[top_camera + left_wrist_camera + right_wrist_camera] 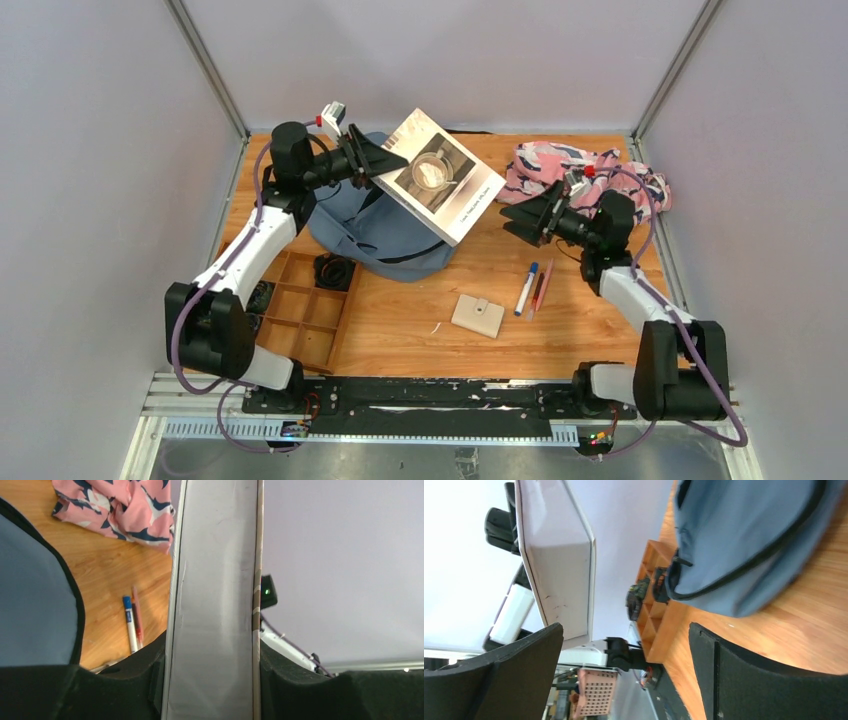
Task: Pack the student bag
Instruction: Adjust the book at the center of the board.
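Packing looks barely begun: the left tool (378, 160) grips a book (440, 175) above the student bag (385, 240), which lies far left on the worktop (400, 335), the right tool (515, 220) gapes empty beside the book, and pens (530, 288), a small wallet (478, 316) and a cloth (560, 170) wait outside.

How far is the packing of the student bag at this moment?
Done: nothing can be seen inside the student bag yet. In hand: the left claw holds the book raised near the bag; the right claw is open and empty. Remaining: book, pens, beige wallet and patterned cloth are outside.
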Available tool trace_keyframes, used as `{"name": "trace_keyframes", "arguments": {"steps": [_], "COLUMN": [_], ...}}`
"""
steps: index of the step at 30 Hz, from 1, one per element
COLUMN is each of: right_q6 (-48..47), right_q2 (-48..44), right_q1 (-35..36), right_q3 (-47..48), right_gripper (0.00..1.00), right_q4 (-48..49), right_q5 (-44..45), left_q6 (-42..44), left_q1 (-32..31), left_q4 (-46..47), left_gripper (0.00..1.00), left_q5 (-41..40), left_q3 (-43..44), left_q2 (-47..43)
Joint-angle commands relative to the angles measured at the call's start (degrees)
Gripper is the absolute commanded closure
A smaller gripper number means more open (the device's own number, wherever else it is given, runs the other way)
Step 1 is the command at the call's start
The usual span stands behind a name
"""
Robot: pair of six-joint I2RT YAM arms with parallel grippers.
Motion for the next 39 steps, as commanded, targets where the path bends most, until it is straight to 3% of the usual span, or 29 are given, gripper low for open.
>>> {"name": "trace_keyframes", "arguments": {"steps": [1, 5, 7, 18, 28, 39], "right_q6": [23.17, 32.80, 35.71, 33.39, 33.18, 32.78], "right_q2": [2.24, 10.03, 13.22, 17.28, 13.73, 12.81], "right_q1": [5.84, 8.73, 10.49, 17.49, 15.12, 15.58], "right_q3": [-3.51, -3.85, -2.84, 4.48, -1.81, 1.12], "right_gripper": [0.01, 0.00, 0.00, 0.00, 0.00, 0.00], "right_q4": [33.72, 53.61, 58.38, 58.65, 58.57, 57.58], "right_q5": [11.48, 17.46, 19.65, 21.98, 21.90, 19.49], "left_q6": [-6.11, -7.30, -8.82, -9.61, -9.59, -9.00], "left_q1": [-0.05, -0.01, -0.01, -0.01, 2.14, 2.37], "left_q4": [2.58, 3.75, 5.44, 7.46, 7.53, 7.46], "left_gripper": [0.73, 0.73, 0.73, 0.74, 0.75, 0.74], "left_q5": [-4.35, -5.99, -6.44, -6.80, -7.13, -5.68], "left_q3": [2.29, 1.63, 1.00, 0.17, -0.16, 0.12], "left_q2": [-2.11, -2.49, -2.32, -2.31, -2.83, -2.44]}}
